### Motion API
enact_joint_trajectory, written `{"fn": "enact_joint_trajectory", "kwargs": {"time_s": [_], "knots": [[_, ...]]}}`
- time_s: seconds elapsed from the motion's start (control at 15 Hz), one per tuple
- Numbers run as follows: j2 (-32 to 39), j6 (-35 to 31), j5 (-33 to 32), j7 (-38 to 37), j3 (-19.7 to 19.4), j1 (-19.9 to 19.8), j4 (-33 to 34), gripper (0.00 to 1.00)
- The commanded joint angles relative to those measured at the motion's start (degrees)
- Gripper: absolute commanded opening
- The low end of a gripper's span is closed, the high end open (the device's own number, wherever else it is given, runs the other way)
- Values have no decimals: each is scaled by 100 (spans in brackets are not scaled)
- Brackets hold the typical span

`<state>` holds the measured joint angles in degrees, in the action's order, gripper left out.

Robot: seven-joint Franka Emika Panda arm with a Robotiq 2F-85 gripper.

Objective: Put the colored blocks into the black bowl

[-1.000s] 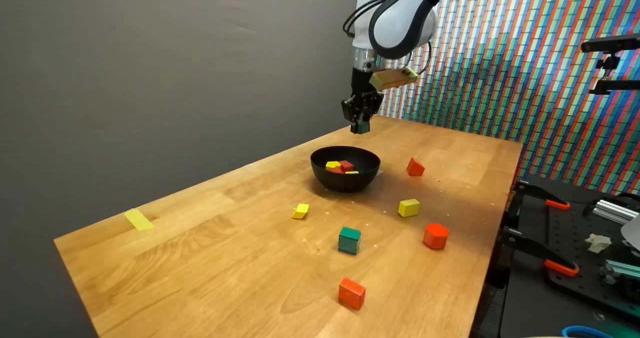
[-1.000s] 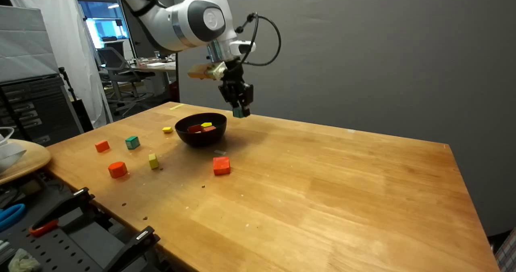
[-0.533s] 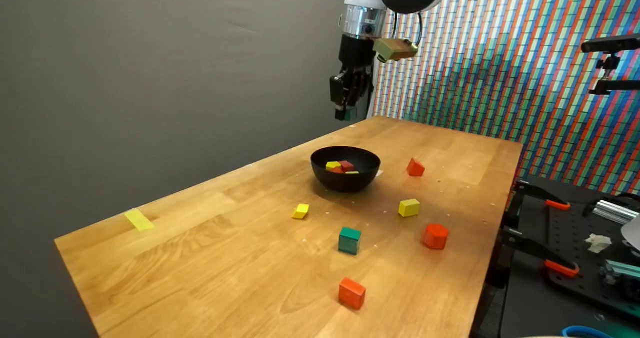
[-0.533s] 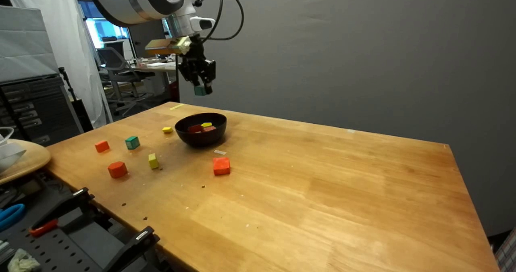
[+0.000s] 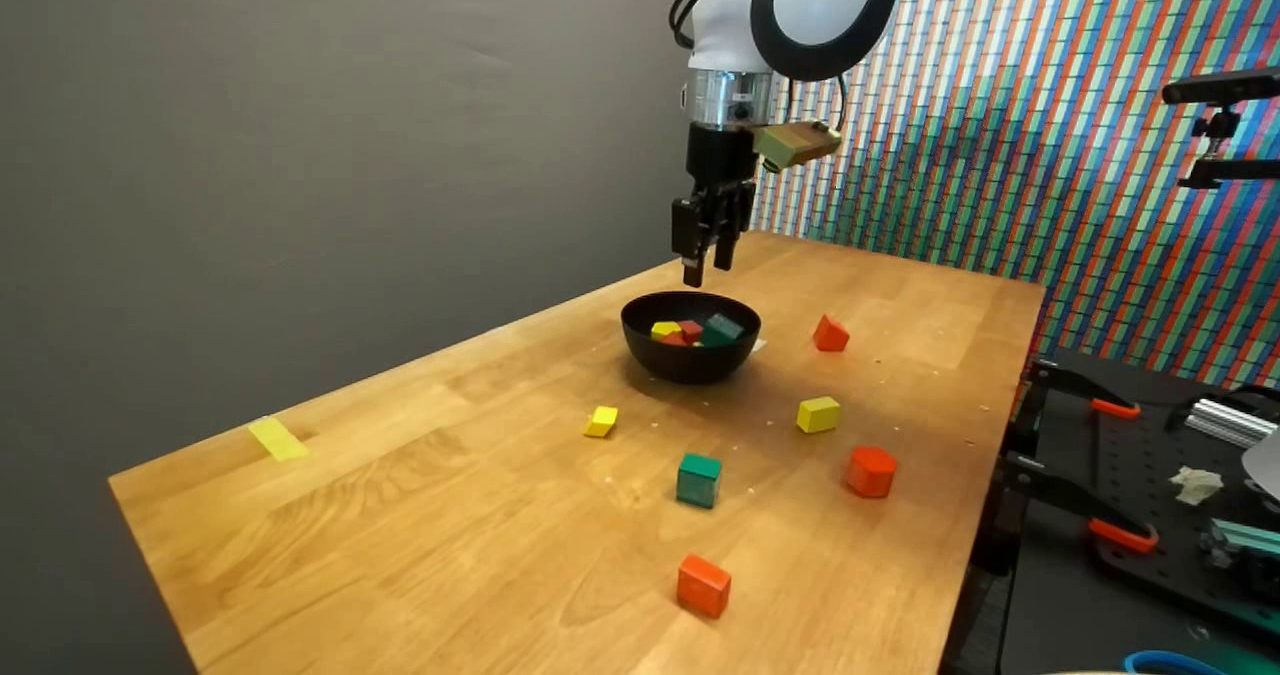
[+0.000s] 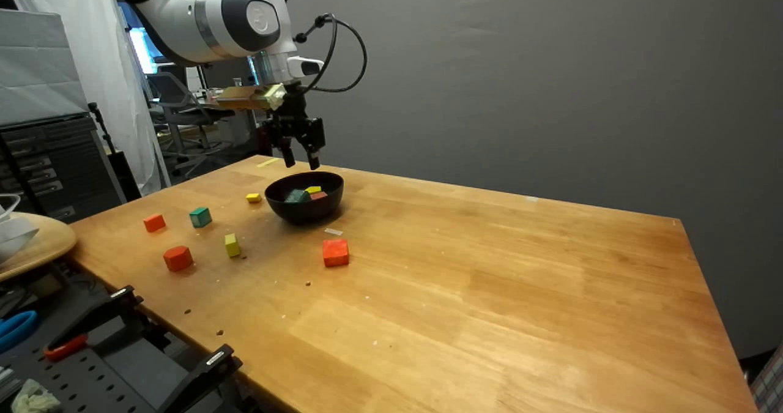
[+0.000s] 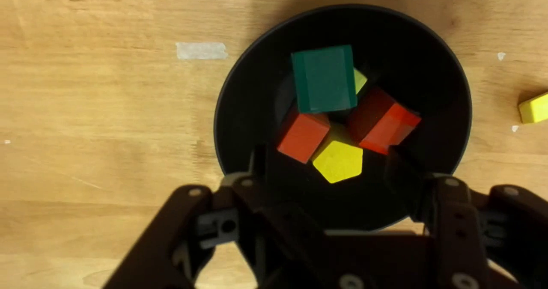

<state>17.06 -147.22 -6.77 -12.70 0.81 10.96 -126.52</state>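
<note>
Exterior view: end effector parted above the black bowl

Left to right, I observe a flat yellow strip near an edge of the counter, then a small yellow block near the bowl. Within the upright bowl, in the wrist view, I count an orange-red block, a green block, a yellow five-sided block, a partly hidden pale-yellow block and a red block. My end effector hangs over them, jaws well apart, gripping nothing. Lower in an exterior view lie a second green block and an orange block. Farther right, I note another yellow block, a bright-red block and, rightmost of the blocks, a many-sided orange-red block.
</note>
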Motion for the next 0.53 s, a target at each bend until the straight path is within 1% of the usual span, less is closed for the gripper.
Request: {"fn": "enact_joint_trajectory", "kwargs": {"time_s": [0.0, 0.07, 0.13, 0.33, 0.47], "knots": [[-77, 73, -115, -137, -4, -14, -24, 93], [-219, 168, -197, -357, -94, 22, -117, 96], [-326, 120, -218, -558, -159, 20, -238, 100], [-632, 34, -272, -1330, -460, -94, -782, 100], [-808, -11, -205, -1641, -628, -234, -1216, 100]]}}
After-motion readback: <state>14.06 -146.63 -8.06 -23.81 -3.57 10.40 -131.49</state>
